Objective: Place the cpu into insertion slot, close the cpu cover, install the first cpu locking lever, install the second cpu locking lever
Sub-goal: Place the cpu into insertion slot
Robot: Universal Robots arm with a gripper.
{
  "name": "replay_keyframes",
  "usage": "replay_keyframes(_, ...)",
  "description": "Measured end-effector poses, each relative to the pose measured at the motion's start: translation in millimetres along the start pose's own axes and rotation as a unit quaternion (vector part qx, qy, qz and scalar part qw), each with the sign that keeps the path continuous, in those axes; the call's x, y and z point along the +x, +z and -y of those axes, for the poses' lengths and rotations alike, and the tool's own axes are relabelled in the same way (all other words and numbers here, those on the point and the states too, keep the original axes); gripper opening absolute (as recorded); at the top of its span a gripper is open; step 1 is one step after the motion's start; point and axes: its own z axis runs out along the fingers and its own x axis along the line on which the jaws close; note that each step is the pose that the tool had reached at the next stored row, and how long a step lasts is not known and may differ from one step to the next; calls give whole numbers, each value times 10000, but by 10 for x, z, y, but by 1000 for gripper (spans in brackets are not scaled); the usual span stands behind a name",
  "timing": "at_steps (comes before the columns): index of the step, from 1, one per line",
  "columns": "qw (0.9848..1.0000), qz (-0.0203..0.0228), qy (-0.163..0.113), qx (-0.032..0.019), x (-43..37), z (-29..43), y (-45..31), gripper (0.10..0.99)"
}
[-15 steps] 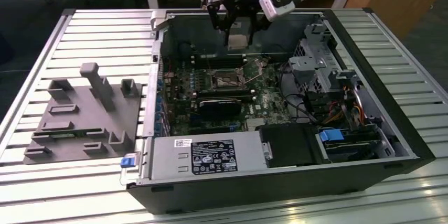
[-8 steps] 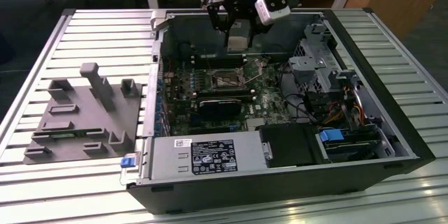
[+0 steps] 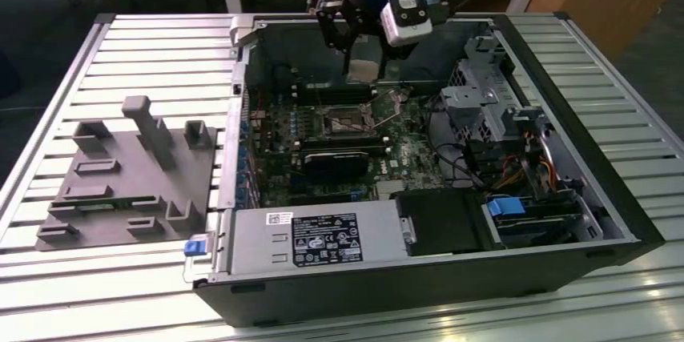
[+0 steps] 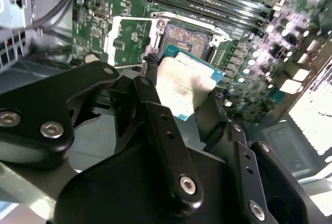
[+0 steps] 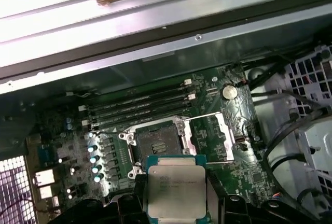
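At the exterior view's left, a grey holder block (image 3: 128,174) lies on the slatted table (image 3: 160,46). Just beside it, toward the exterior view's right, lies the open case (image 3: 428,286) with the green board (image 3: 406,158) flat inside. The slot (image 3: 345,122) sits near the board's middle, uncovered, and its brownish centre is bare in both wrist views. The cover (image 5: 222,136) is swung open and lies back just beside the slot, with green board showing through its large opening. The gripper (image 3: 366,52) hangs above the board near the slot and is clamped on the cpu (image 5: 175,189). In both wrist views a black finger (image 4: 155,115) presses each of two opposite edges, and the silver-grey top faces the cameras. The cpu is in the air, apart from the slot and not yet seated. Further to the exterior view's right are a grey drive cage (image 3: 481,98) and loose cables (image 3: 513,170).
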Motion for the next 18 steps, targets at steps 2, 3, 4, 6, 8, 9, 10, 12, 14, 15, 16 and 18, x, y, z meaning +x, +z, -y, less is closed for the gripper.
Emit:
replay_keyframes(2, 9998, 16, 179, -4, 0, 2, 21, 537)
replay_keyframes(3, 9996, 24, 268, -6, -1, 3, 32, 537)
replay_keyframes(4, 9994, 32, 358, -7, -1, 4, 42, 537)
replay_keyframes(6, 9985, 48, 537, -10, -1, 6, 63, 537)
replay_keyframes(8, 9974, 65, 724, -14, -1, 8, 85, 537)
replay_keyframes(9, 9967, 73, 813, -16, -2, 9, 95, 537)
replay_keyframes(10, 9959, 81, 902, -17, -2, 9, 105, 537)
replay_keyframes(12, 9941, 97, 1080, -21, -2, 11, 125, 537)
replay_keyframes(14, 9920, 113, 1258, -25, -3, 13, 144, 537)
replay_keyframes(15, 9908, 121, 1350, -27, -3, 14, 154, 537)
replay_keyframes(16, 9894, 130, 1444, -28, -3, 15, 164, 537)
replay_keyframes(18, 9867, 145, 1621, -32, -4, 16, 182, 537)
